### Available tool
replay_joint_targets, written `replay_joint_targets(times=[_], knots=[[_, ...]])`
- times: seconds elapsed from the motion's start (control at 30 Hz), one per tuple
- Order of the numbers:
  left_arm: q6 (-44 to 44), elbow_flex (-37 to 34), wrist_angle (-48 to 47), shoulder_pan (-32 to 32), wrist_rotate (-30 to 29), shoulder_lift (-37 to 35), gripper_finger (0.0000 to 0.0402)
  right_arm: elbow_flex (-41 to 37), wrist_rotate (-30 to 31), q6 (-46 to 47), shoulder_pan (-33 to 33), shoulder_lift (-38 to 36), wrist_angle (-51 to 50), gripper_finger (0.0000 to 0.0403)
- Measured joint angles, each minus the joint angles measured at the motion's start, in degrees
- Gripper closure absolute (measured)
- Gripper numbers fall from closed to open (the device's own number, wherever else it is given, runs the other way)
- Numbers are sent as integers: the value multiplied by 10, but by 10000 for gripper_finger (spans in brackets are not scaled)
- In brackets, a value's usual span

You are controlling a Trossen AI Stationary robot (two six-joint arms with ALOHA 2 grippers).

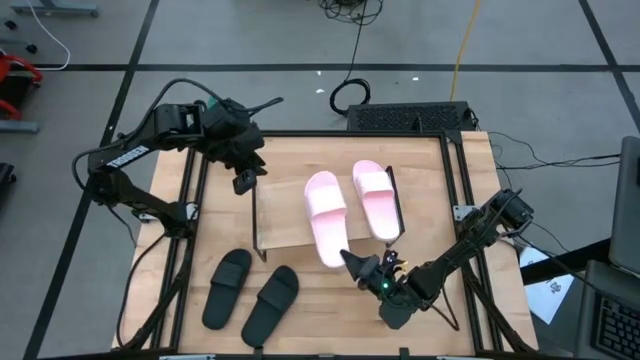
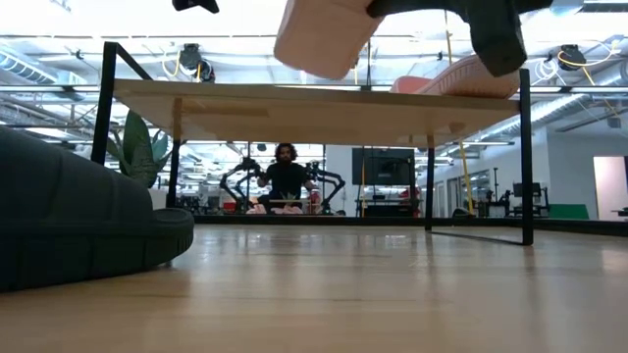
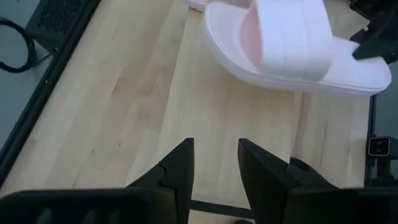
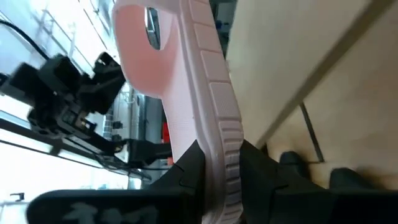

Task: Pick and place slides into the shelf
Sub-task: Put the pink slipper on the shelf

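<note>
While clamped edgewise between the fingers of the right gripper, pale pink slide sandal with a wide strap lies lengthwise at centre frame in the high view, heel end toward the lower centre where that gripper meets it. Seen in the right wrist view as a ribbed pink sole edge rising from between the two dark fingers, jaws narrowed onto the sole's thickness. Lifted in the low view: pink toe end hangs at the upper centre, above the light wooden top board of the low black-framed shelf. Second pale pink slide sandal rests just to the right of the first on the shelf board, close beside it; whether touching, cannot tell. Matte black pair of slide sandals lies at the lower left of the high view on the larger wooden tabletop, apart from the shelf; near one fills the left of the low view. Left gripper waits at the upper left of the high view, over the shelf's left end, fingers parted with a narrow gap and nothing between them, held pink sandal ahead in the upper right of the left wrist view. Person sits far back in the room at the centre of the low view.
</note>
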Motion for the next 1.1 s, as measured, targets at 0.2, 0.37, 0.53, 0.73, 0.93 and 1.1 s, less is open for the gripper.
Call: replay_joint_targets(times=[0.2,0.37,0.53,0.73,0.93,1.1], knots=[[16,0,9,0,0,0,279,0,-15,45,-5,-12,-64,348],[23,0,9,0,0,0,279,0,-28,79,-17,-12,-101,348],[28,0,9,0,0,0,279,0,-30,123,-16,-14,-138,349],[42,0,8,0,0,0,279,0,-32,176,-12,-13,-178,349],[46,0,9,0,0,0,279,0,-28,182,-17,-45,-245,349],[52,0,7,0,1,0,279,0,-61,203,-16,-100,-366,349]])
